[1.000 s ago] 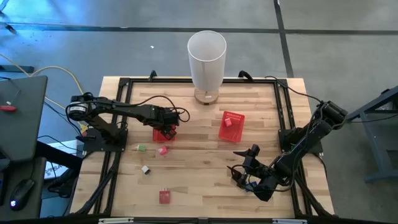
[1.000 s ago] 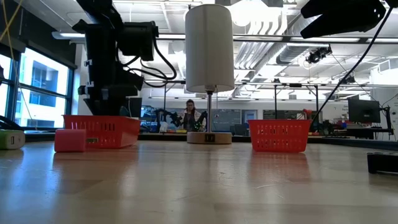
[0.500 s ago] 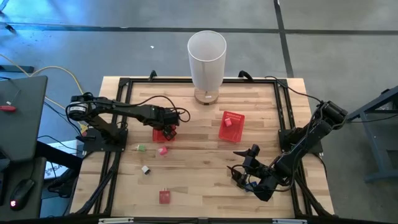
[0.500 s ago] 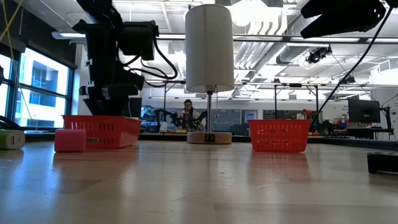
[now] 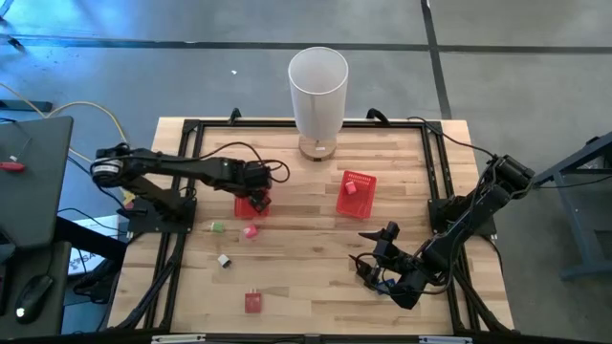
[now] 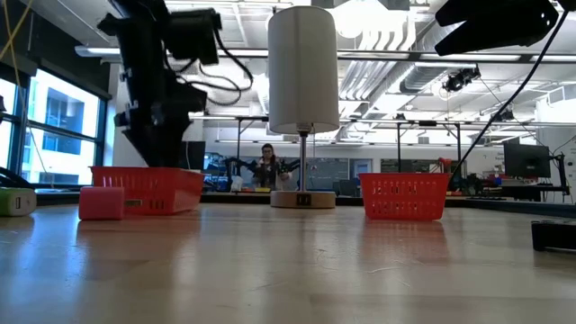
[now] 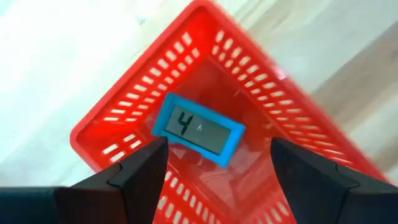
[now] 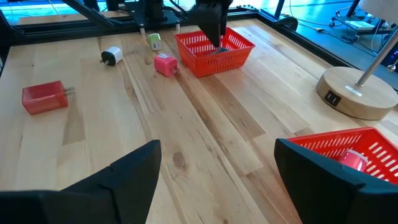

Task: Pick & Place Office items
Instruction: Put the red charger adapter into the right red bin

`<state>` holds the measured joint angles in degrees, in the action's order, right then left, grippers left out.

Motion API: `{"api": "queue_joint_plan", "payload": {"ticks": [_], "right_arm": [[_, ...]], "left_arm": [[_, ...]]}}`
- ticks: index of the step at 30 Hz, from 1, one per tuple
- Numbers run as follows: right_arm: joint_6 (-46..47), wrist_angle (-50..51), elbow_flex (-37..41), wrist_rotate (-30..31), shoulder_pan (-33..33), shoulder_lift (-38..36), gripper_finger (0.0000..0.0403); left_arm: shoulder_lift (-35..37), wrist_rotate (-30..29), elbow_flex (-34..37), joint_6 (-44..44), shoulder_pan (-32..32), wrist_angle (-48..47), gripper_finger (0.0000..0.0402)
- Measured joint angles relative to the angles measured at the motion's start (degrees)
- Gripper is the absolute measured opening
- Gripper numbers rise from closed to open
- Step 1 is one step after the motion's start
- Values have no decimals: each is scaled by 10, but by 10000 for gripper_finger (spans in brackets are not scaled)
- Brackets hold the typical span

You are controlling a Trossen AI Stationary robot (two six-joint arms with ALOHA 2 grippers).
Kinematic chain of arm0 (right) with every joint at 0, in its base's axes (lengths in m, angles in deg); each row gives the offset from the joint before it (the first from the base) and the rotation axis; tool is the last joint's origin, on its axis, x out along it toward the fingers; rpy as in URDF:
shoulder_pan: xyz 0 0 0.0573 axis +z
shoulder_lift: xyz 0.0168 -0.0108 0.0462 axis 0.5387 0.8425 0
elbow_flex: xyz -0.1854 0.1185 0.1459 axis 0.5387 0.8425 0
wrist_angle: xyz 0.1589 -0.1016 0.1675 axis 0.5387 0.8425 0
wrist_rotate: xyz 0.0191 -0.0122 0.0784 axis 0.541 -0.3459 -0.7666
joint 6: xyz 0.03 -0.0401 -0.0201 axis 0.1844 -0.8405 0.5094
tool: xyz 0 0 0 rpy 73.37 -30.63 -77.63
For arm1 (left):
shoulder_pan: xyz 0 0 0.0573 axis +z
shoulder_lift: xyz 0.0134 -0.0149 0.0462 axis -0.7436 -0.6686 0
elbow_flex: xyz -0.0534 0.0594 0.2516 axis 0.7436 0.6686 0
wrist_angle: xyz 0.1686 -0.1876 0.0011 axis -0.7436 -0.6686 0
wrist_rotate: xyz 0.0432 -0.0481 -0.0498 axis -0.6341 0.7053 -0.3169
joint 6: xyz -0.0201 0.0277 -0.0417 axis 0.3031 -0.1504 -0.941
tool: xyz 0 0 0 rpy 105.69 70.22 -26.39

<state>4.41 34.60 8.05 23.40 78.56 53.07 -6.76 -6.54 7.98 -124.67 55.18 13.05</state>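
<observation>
My left gripper [image 5: 256,198] hangs open over the left red basket [image 5: 247,204]. In the left wrist view its fingers [image 7: 217,146] stand on either side of a blue-framed item marked "4" [image 7: 199,129], which lies flat on the basket floor. A pink item [image 5: 251,230], a green one [image 5: 218,227], a small white plug [image 5: 224,260] and a red block with prongs [image 5: 252,302] lie on the table. Another pink item [image 5: 351,188] sits in the right basket [image 5: 356,193]. My right gripper [image 5: 371,269] waits open high over the table's near right part.
A tall white cylinder on a round wooden base [image 5: 317,91] stands at the far middle of the table. A black frame runs round the table edge [image 5: 435,172]. Bare wood lies between the two baskets and in the near middle. A person shows far behind the table [image 6: 268,162].
My left arm has drawn back a little toward the table's left and tipped. Its gripper has risen slightly while staying over the left basket. The baskets, the loose items and my right arm have kept still.
</observation>
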Motion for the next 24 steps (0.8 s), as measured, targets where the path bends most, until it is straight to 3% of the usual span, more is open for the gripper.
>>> {"api": "queue_joint_plan", "payload": {"ticks": [13,24], "right_arm": [[0,0,0,0,0,0,301],[0,0,0,0,0,0,301]], "left_arm": [[72,-4,0,0,-71,0,276],[74,-78,0,-85,-195,4,276]]}}
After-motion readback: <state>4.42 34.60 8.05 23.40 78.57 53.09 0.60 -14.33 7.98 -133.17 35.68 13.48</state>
